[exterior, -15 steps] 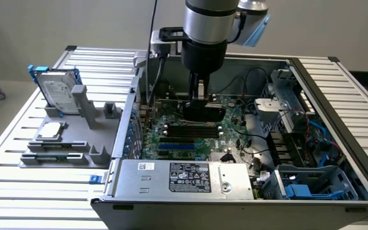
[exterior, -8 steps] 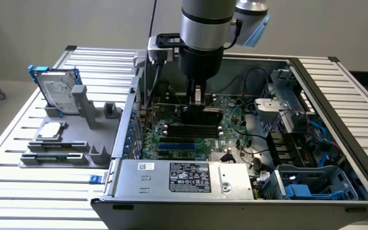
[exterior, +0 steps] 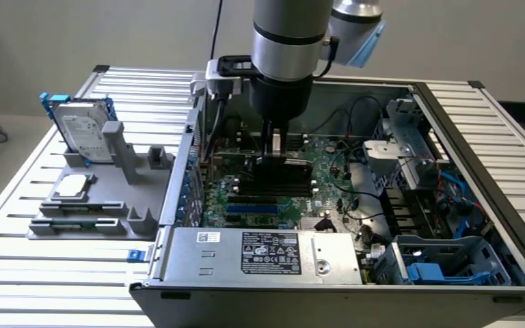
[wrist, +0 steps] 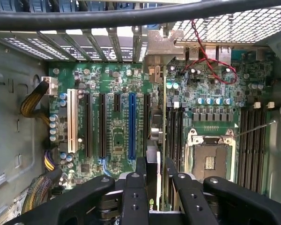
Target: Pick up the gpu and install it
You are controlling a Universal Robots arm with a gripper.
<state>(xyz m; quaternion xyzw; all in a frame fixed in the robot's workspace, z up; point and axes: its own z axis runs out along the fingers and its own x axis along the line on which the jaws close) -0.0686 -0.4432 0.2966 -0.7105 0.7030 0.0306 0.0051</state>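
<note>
- While clamped in the claw, the gpu stands on edge inside the computer case, low over the motherboard. I cannot tell whether it is seated in a slot.
- In the wrist view the card is seen edge-on (black cooler on one side, thin green board on the other), just beside the blue slot on the side toward the empty CPU socket.
- Its silver end bracket sits at the slotted rear wall of the case.
- The gripper points straight down from the arm. Its black fingers are drawn in narrow, one on each face of the card, gripping its top edge.
- The case lies open-side up. It holds the motherboard, a silver power supply with labels at the near wall, cable bundles and a drive cage with a blue part at the exterior view's right.
- A grey holder sits on the slatted table at the exterior view's left. It holds a hard drive upright in a blue frame and a small silver square chip lying flat.
</note>
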